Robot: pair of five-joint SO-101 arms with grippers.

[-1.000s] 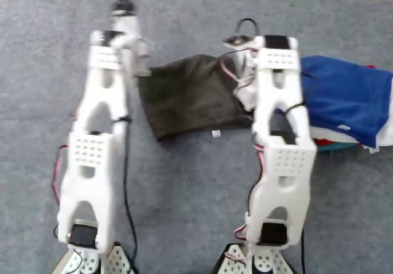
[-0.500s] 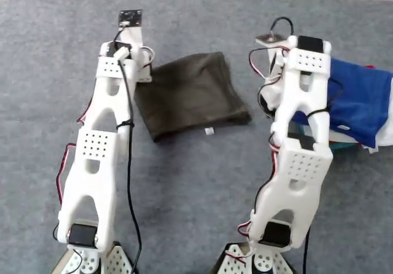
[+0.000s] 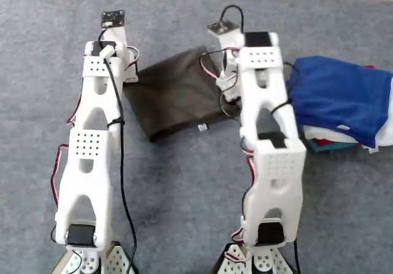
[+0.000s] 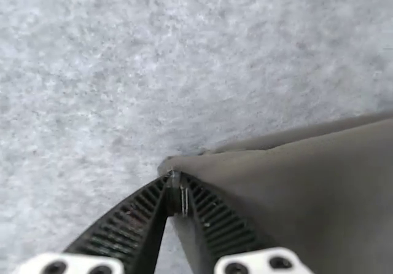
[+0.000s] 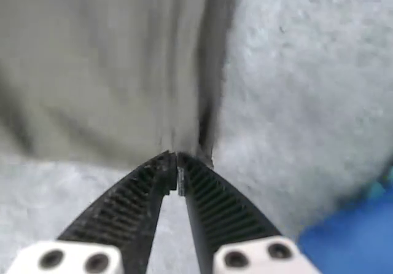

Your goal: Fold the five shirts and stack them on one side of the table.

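Right claw empty, left claw clamped on folded dark shirt [image 3: 175, 93], not yet on right-side shirt stack [image 3: 344, 102].

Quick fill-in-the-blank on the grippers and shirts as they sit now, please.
The left gripper and right gripper are both ____, only the left one on the dark olive folded shirt.
The top shirt of the side stack is ____.
That stack lies nearer the ____ gripper.
Missing words: shut; blue; right.
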